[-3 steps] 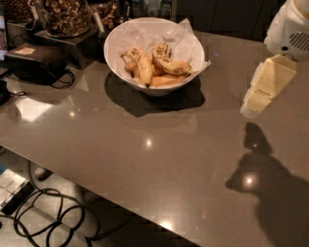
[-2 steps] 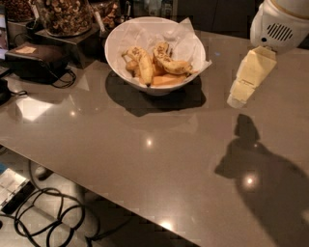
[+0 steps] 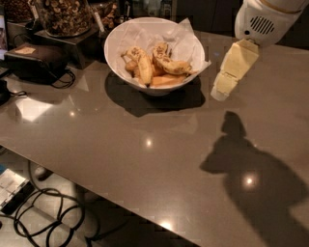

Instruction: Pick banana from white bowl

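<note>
The white bowl (image 3: 120, 48), lined with crumpled white paper, stands at the back middle of the grey-brown table. Several bananas lie in it. The brown-mottled yellow banana (image 3: 171, 64) lies on top at the right, one end pointing to the bowl's right rim. A paler speckled banana (image 3: 144, 65) lies to its left, and smooth orange-yellow ones (image 3: 164, 81) lie beneath. My gripper (image 3: 220, 91), cream-coloured under the white arm housing (image 3: 265, 21), hangs tilted just right of the bowl, outside the rim and above the table. It holds nothing that I can see.
A jar of nuts (image 3: 63, 14) stands on a metal stand behind the bowl to the left. A black device (image 3: 34, 60) with a cable sits at the far left. The table's front edge (image 3: 120, 205) runs diagonally, and cables (image 3: 43, 217) lie on the floor below.
My gripper and arm have moved left across the table, from the right edge of view to just beside the bowl's right rim. The bowl and bananas have not moved.
</note>
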`<state>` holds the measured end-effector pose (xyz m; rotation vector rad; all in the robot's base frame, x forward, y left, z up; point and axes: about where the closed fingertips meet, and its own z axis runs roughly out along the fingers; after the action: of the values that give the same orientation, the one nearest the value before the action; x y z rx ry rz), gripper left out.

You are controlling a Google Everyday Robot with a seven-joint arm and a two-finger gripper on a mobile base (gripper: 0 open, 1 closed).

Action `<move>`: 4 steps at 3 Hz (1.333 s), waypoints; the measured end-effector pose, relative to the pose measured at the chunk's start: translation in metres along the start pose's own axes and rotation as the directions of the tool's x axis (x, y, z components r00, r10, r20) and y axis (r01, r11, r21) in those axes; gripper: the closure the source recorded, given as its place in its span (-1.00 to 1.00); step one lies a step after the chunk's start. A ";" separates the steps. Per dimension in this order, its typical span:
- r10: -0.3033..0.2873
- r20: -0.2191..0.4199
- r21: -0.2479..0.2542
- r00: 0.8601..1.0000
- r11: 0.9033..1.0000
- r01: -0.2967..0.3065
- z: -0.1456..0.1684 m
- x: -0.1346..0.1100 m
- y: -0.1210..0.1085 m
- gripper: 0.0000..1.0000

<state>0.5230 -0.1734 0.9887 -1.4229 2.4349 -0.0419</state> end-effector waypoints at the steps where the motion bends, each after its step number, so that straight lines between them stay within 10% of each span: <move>1: 0.005 0.007 -0.011 1.000 1.000 -0.005 0.004 -0.042 0.001 -1.00; 4: -0.011 0.067 -0.005 0.998 1.000 0.011 0.014 -0.118 -0.005 -1.00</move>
<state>0.5848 -0.0729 1.0063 -1.4170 2.3756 0.0096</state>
